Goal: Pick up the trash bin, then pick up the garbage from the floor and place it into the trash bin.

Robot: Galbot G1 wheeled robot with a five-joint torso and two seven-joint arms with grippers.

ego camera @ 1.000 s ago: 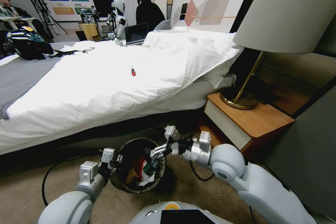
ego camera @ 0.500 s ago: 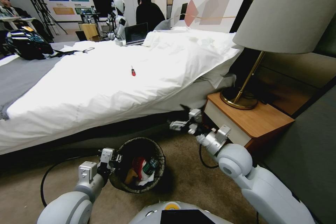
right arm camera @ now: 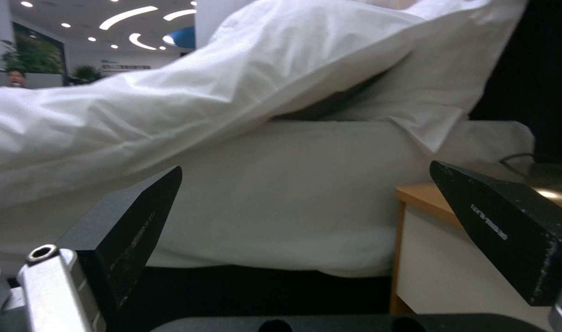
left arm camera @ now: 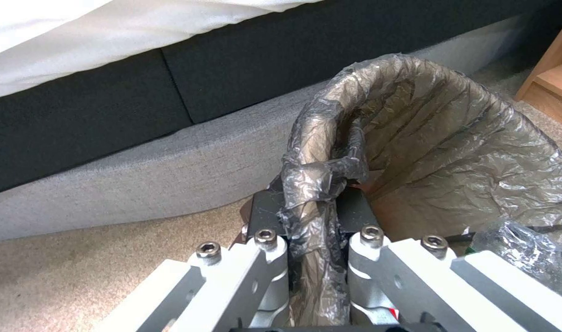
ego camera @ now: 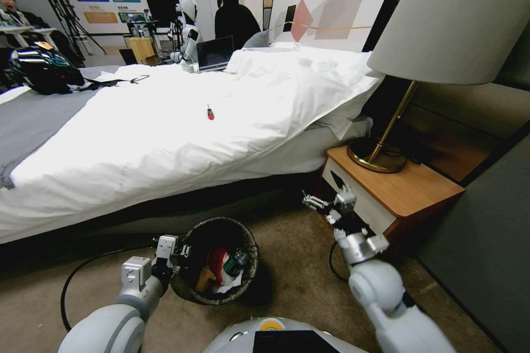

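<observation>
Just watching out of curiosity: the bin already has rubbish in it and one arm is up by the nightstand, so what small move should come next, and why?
Probably swing the open, empty right gripper down toward the carpet for more litter. The left gripper holds the trash bin by its rim, with garbage inside.

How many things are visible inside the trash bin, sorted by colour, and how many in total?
Inside the trash bin, as far as the head view shows:
Red wrapper: 1
Green-labelled clear bottle: 1
Yellow-brown piece: 1
White paper scrap: 1
Total: 4 visible; anything buried beneath cannot be seen.
</observation>
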